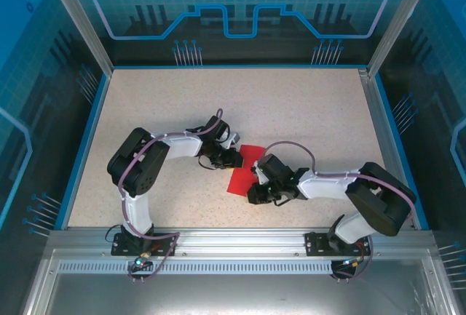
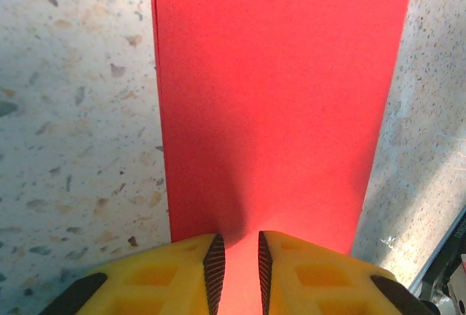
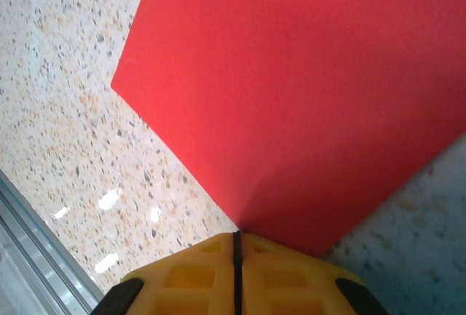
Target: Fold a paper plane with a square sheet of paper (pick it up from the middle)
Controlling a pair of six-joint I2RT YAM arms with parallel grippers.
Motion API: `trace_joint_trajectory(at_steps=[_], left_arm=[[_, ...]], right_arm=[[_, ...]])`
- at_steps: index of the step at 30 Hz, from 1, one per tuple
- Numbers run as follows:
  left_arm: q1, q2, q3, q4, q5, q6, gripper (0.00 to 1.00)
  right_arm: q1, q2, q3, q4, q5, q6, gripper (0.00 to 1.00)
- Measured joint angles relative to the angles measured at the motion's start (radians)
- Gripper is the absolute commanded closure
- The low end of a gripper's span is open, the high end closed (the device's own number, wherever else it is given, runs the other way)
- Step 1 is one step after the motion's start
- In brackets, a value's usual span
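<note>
I read the left fingers [image 2: 191, 262] as narrowly parted: two yellow moulded blocks faced with black ribbed pads [image 2: 215, 268], with a slim gap between the faces. Red shows through that gap, and I cannot tell whether either pad touches the paper. The right fingers [image 3: 207, 260], of the same yellow moulding, are pressed together, with a thin dark seam between them. The near edge of the thin bright red paper sheet [image 3: 313, 89] runs into the tip of that seam, but I do not read it as pinched there. Ahead of the left fingers the sheet [image 2: 277, 97] extends away as a straight-sided band on the speckled beige table [image 2: 73, 111], with table surface showing on both sides. Ahead of the right fingers one corner of the sheet points left over the table [image 3: 65, 97], and a grey metal rail [image 3: 29, 249] crosses the lower left corner. From the overhead camera the sheet [image 1: 242, 173] lies on the table [image 1: 291, 104], directly between the two arms. The left fingers [image 1: 231, 159] meet its left side and the right fingers [image 1: 256, 178] meet its right side. The white-and-black left arm [image 1: 142, 166] and right arm [image 1: 364, 191] both bend inward from their bases at the near edge.
</note>
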Motion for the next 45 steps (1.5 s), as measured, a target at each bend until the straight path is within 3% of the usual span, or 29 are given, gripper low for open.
trace_joint_trajectory(at_steps=[9, 15, 31, 45], left_arm=[[0.000, 0.000, 0.002, -0.002, 0.000, 0.000, 0.74], [0.000, 0.000, 0.003, -0.005, 0.000, 0.003, 0.74], [0.000, -0.003, 0.000, -0.004, 0.000, 0.017, 0.74], [0.000, -0.003, 0.000, -0.004, 0.000, 0.023, 0.74]], right_arm=[[-0.013, -0.105, 0.019, -0.139, 0.032, 0.004, 0.91], [-0.172, -0.153, 0.075, -0.065, 0.029, 0.024, 0.90], [-0.275, 0.145, 0.199, 0.030, 0.024, 0.030, 0.91], [-0.336, 0.274, 0.275, 0.059, 0.017, -0.018, 0.91]])
